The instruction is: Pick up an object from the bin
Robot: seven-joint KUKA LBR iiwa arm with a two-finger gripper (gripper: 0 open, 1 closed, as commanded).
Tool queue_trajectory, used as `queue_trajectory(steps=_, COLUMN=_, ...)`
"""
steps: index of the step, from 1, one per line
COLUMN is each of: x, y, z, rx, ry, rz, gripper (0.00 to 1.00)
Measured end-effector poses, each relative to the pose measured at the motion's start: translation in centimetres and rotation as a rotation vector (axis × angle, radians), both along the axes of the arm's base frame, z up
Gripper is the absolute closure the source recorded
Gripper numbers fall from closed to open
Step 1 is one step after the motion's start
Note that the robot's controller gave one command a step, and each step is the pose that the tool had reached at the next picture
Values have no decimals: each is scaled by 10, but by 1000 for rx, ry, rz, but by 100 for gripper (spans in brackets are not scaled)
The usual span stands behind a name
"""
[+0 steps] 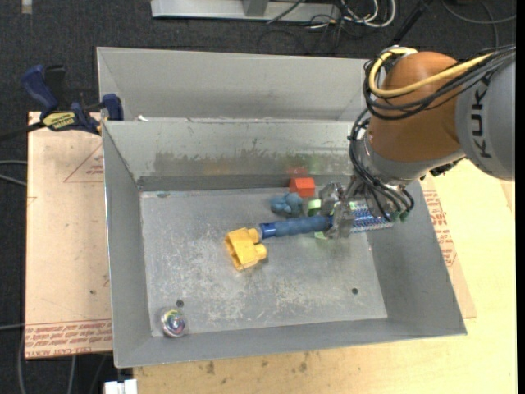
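Field notes, camera view, working from the near rim back

Nearest me, in the near left corner of the grey metal bin (123, 220), lies a small round silver thing with a shiny face (173, 324). It sits alone, well apart from everything else. The bin floor around it and along the near edge is bare scuffed metal.

Further in, about mid-floor, lies a long brush with a slim blue handle (287, 228). It lies flat on the floor. A separate blocky yellow plastic piece sits at the handle's left end, and the handle runs away to the right, rising slightly toward the back.

At the right-hand end of that handle I see the gripper (336, 220), down low at floor level and right where the handle meets the bristled blue-and-white head, which goes on to the right. I cannot tell whether it is spread or pressed together, and I cannot tell whether it has the handle pinched or merely sits against it. This tool is the thing it is at.

Just behind the handle, near the gripper, there is a small loose cluster: a small lumpy blue piece (285, 206), a small green bit (314, 207) beside it and partly hidden by the gripper, and behind both an orange-red block (302, 186) close to the foot of the back wall.

Above the gripper rises the arm's rounded orange wrist cover (410, 105) with yellow and dark cables looped over it, reaching in from the right
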State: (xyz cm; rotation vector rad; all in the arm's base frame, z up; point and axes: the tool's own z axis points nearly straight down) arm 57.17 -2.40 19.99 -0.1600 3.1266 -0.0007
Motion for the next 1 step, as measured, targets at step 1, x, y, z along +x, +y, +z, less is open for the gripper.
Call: queue_trajectory(steps=1, x=20, y=-1, z=90, rx=-1, ry=-1, rz=33, gripper=100)
